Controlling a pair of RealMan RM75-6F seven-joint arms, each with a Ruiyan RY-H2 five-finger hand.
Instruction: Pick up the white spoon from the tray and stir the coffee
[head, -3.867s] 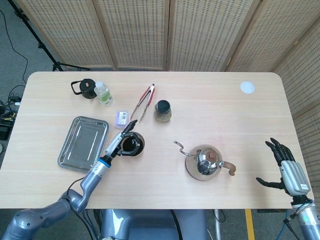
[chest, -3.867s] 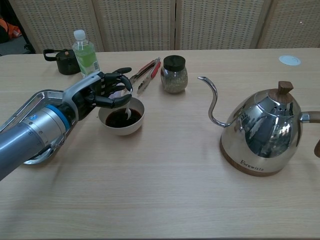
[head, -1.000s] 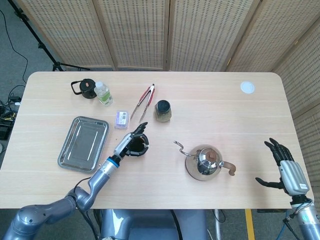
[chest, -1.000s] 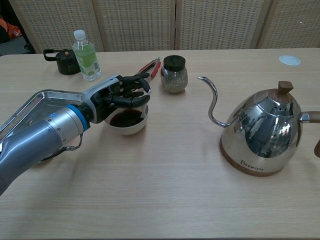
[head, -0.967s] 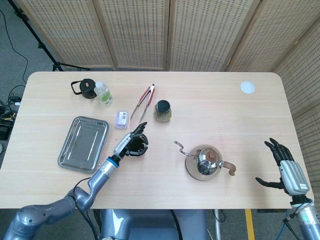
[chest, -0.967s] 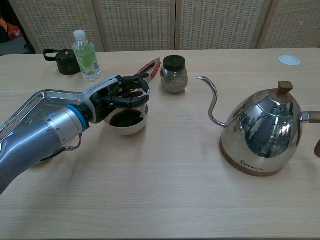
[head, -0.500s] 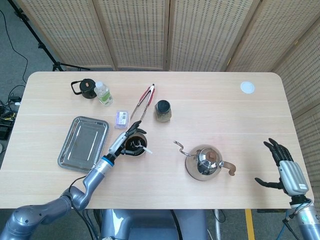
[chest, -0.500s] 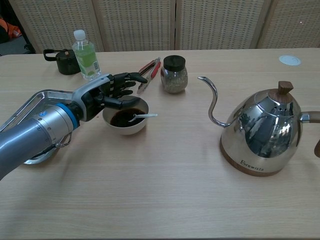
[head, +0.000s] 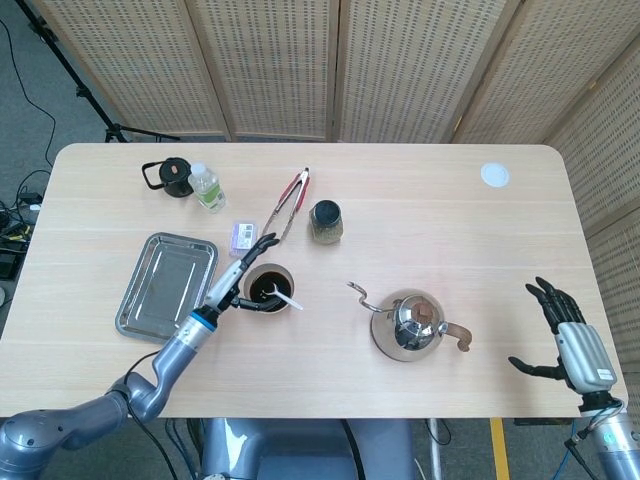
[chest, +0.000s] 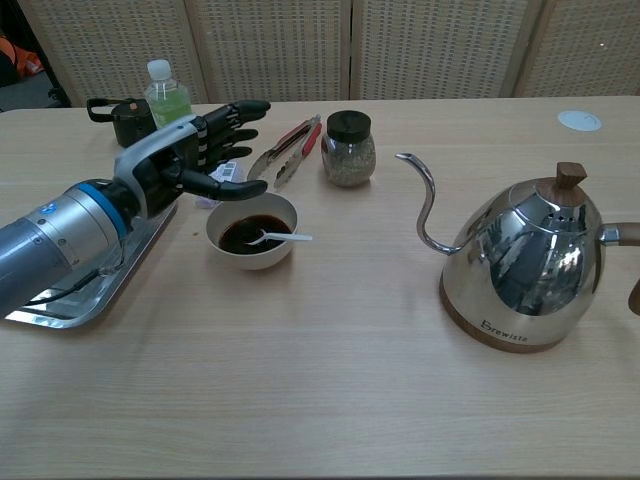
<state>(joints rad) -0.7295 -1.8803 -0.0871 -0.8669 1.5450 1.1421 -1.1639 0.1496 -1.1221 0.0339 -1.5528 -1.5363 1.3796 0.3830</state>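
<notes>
Both hands spread and empty; white spoon (chest: 268, 238) rests in coffee bowl (chest: 251, 232), left hand (chest: 190, 150) beside it, stirring seemingly finished

Steel kettle (chest: 530, 262), jar (chest: 349, 148), red tongs (head: 287, 203), perhaps water bottle (head: 208, 187)

I am working in a staged test area, not a real kitchen. Folding perforated screens (head: 330, 65) enclose the far side of a plain light-wood table (head: 420, 215), and a black stand leg (head: 75, 85) with cables (head: 20, 205) sits on grey floor at the left. The kitchenware is set out sparsely: a steel kettle (chest: 525, 265), a jar (chest: 349, 148), tongs (chest: 290, 140).
</notes>
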